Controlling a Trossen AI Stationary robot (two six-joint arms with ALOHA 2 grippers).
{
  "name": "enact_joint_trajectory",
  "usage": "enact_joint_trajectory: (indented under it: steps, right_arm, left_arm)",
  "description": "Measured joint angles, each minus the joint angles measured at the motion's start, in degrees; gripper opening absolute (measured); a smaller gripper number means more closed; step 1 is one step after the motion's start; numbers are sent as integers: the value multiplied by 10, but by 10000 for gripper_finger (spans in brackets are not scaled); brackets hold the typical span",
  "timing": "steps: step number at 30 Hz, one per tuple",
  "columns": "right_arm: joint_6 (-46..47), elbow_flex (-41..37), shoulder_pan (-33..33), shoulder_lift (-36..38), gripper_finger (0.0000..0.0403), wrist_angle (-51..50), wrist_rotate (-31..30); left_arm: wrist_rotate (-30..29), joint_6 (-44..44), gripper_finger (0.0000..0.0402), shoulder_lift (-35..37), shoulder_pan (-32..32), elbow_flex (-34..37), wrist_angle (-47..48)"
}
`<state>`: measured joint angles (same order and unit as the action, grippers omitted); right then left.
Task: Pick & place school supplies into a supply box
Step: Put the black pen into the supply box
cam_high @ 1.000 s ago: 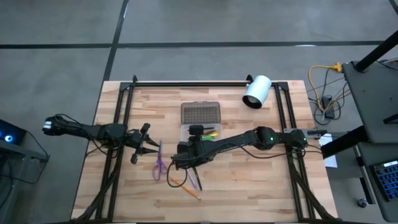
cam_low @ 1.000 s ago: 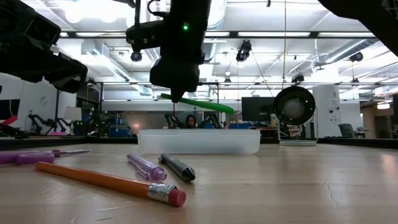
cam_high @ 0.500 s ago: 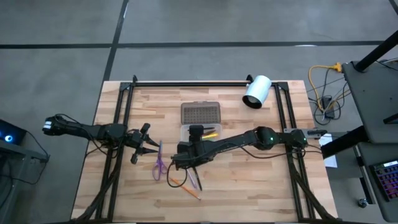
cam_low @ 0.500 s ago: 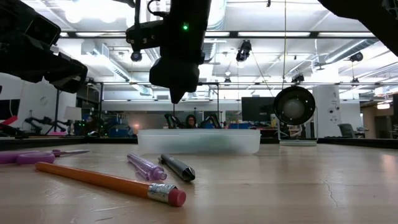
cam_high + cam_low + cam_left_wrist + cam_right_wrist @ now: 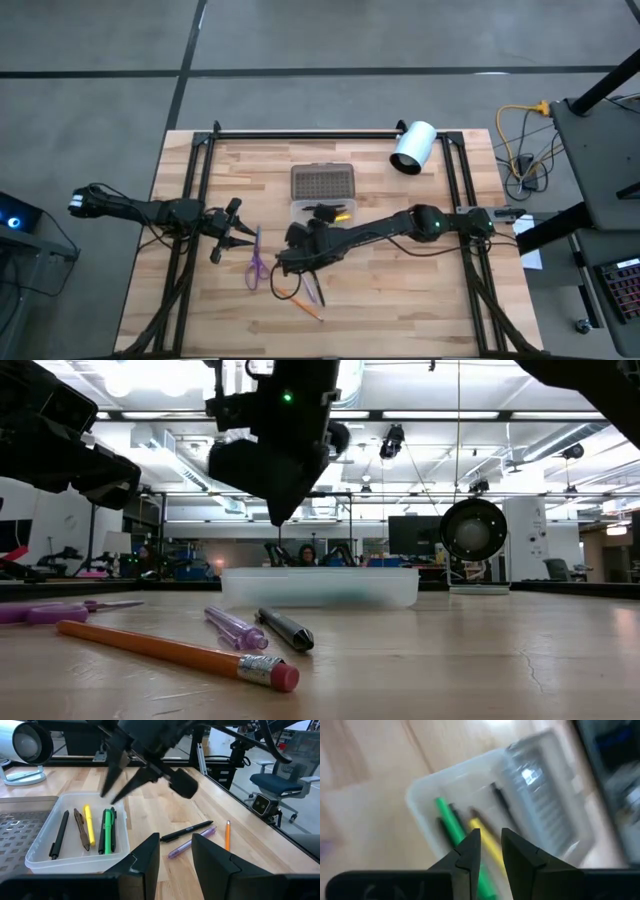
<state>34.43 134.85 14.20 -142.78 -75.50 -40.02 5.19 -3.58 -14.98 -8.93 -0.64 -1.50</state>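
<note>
Writing: I read none, though the black pen carries pale print too small to make out | right tool hangs over the supply box, fingers parted, holding nothing | left tool waits open, empty, beside purple scissors | green pen lies in box; orange pencil on surface.

Two dark jointed arms, black cables, green indicator light, angular black fingers

Right wrist view: supply box and its pens motion-blurred. High view: box partly hidden under the right arm. Low view: purple scissors cut off at the left edge.
</note>
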Motion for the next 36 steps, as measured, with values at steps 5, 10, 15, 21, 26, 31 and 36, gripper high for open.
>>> enact_joint_trajectory:
  steps: [5, 10, 15, 21, 26, 31, 36]
  right_arm:
    - [160, 0, 4, 0, 70, 2, 130]
    - [355, 0, 3, 0, 77, 15, 296]
    - [412, 0, 4, 0, 84, 20, 326]
    - [423, 0, 7, 0, 84, 120, 326]
    - [425, 0, 8, 0, 75, 197, 331]
    - [425, 0, 8, 0, 68, 189, 371]
    - [436, 0, 11, 0, 72, 184, 380]
  left_arm:
    - [0, 0, 99, 0, 0, 0, 0]
    - [0, 0, 99, 0, 0, 0, 0]
    - [0, 0, 99, 0, 0, 0, 0]
    - [0, 0, 99, 0, 0, 0, 0]
    - [0, 0, 99, 0, 0, 0, 0]
    - [0, 0, 99, 0, 0, 0, 0]
    - [0, 0, 99, 0, 0, 0, 0]
